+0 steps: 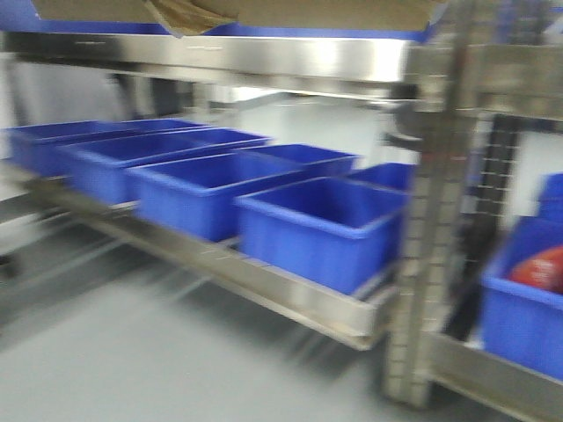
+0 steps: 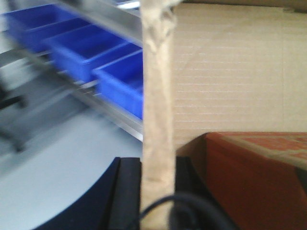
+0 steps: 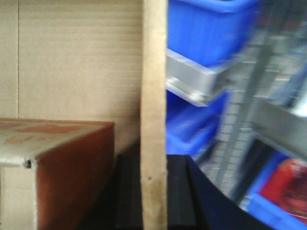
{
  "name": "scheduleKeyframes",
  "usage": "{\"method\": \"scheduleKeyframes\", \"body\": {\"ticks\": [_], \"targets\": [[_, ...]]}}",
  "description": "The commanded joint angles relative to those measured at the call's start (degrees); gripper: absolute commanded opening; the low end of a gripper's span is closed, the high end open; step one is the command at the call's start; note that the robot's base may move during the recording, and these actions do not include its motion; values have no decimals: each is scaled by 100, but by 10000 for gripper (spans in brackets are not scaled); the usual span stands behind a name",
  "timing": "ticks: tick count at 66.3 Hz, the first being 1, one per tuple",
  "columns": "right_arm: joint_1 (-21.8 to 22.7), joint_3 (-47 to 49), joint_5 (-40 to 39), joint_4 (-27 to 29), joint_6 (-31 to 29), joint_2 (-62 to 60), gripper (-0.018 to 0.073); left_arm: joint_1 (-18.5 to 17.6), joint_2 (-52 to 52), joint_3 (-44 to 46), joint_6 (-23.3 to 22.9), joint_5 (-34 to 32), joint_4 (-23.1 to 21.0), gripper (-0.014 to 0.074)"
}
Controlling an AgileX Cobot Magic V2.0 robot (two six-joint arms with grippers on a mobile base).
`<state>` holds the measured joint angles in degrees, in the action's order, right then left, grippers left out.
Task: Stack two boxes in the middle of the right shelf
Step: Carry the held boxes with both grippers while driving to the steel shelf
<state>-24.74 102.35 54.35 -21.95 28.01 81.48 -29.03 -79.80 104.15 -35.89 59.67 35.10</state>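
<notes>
Front view, blurred: the cardboard box [image 1: 334, 10] runs along the top edge, just above the shiny rim of the shelf [image 1: 264, 57]; I cannot tell whether it rests there. A row of blue bins [image 1: 321, 229] sits well below the box.

Left wrist view: the left gripper [image 2: 157, 191] pinches an upright wall edge of the cardboard box, and a reddish box [image 2: 254, 177] lies inside.

Right wrist view: the right gripper [image 3: 154, 191] clamps another wall edge, with the reddish box just beside it, inside.

Front view: I look ahead and slightly downward at the blue plastic bins [image 1: 321, 229], mid-distance.
Left wrist: pressed close against the brown corrugated cardboard box [image 2: 230, 72]; bins behind, left.
Right wrist: equally close; bins right.
Shared: bins, box.
</notes>
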Motion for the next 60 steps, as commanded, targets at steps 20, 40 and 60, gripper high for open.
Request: {"method": "scheduleKeyframes", "body": {"ticks": [20,40,60], "targets": [[70,84,-126,-347,2,-104,-162,20,75,61,-39,-113,332,-111],[70,84,-126,-334,2,-104,-162,20,75,61,-39,-113,395,-111],[70,84,-126,-324,2,-104,-162,20,75,61,-39,-113,418,-111]]}}
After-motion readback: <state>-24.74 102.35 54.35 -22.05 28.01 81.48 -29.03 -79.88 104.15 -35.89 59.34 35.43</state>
